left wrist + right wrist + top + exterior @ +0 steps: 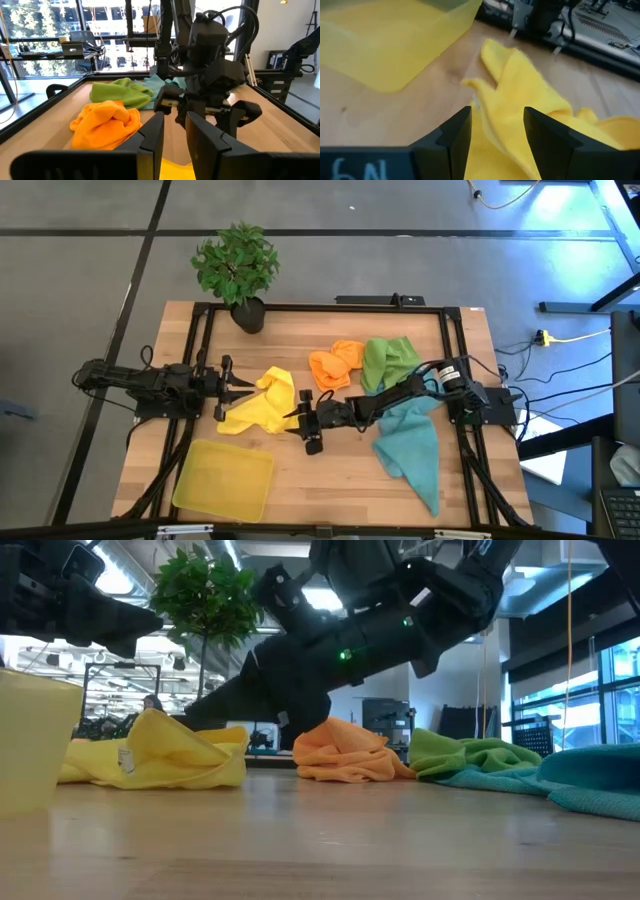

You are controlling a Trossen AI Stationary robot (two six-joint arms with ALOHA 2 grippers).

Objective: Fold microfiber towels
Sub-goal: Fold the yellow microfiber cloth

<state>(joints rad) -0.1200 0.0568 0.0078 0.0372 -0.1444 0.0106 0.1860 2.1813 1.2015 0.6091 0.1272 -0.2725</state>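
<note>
Nearest the front edge of the table (330, 480), at its left corner, a yellow plastic tray (224, 479) is seen lying flat. Toward the front right, a teal towel (412, 452) is spread in a loose, elongated heap.

At mid-table, the yellow towel (258, 404) is found crumpled between the two arms. The left gripper (240, 386) is placed at its left edge; in the left wrist view its fingers (152, 142) are set a narrow gap apart, with yellow cloth showing low between them, though whether the cloth is pinched cannot be told. The right gripper (298, 420) is brought in at the towel's right edge; in the right wrist view its fingers (455, 132) stand spread with yellow fabric lying in the gap between them.

Behind the right arm, the orange towel (335, 365) is bunched, with the green towel (388, 360) touching it on the right. A potted plant (238, 272) is noted at the far left edge.
</note>
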